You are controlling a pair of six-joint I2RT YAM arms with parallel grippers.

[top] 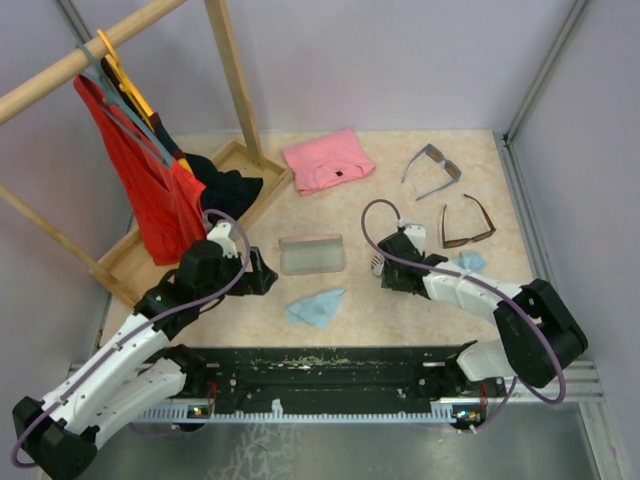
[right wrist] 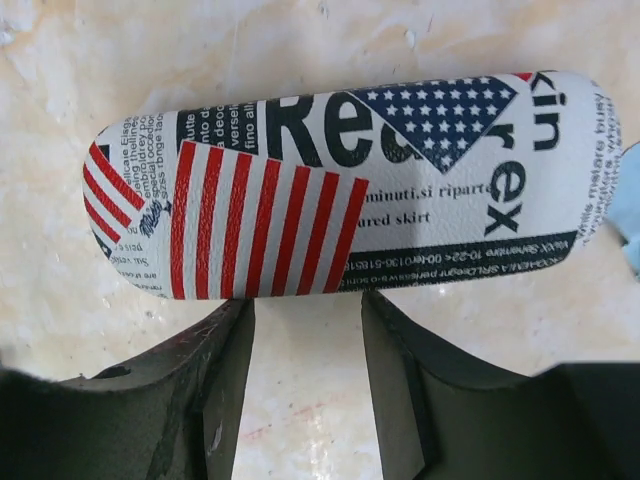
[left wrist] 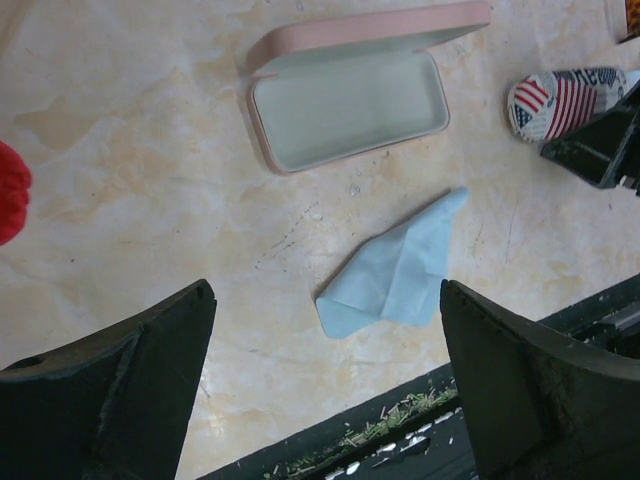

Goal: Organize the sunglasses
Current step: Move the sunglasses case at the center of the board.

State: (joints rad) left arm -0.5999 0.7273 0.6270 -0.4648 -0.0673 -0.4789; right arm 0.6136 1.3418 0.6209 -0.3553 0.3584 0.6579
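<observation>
The grey-blue sunglasses (top: 432,168) lie unfolded at the back right of the table. The brown-framed sunglasses (top: 467,222) rest just in front of them. My right gripper (top: 383,268) (right wrist: 305,300) is open. Its fingertips reach the near edge of a shut flag-patterned case (right wrist: 350,185) (left wrist: 565,100), and only bare table shows between them. A pink case (top: 311,254) (left wrist: 350,100) lies open and empty mid-table. My left gripper (top: 262,272) (left wrist: 325,290) hovers wide open and holds nothing. A light blue cloth (left wrist: 395,270) (top: 316,306) lies just ahead of it.
A second blue cloth (top: 468,262) lies by the right arm. A folded pink garment (top: 328,160) sits at the back. A wooden rack with a red garment (top: 140,180) stands over a wooden tray (top: 130,262) on the left. A black rail (top: 330,368) runs along the near edge.
</observation>
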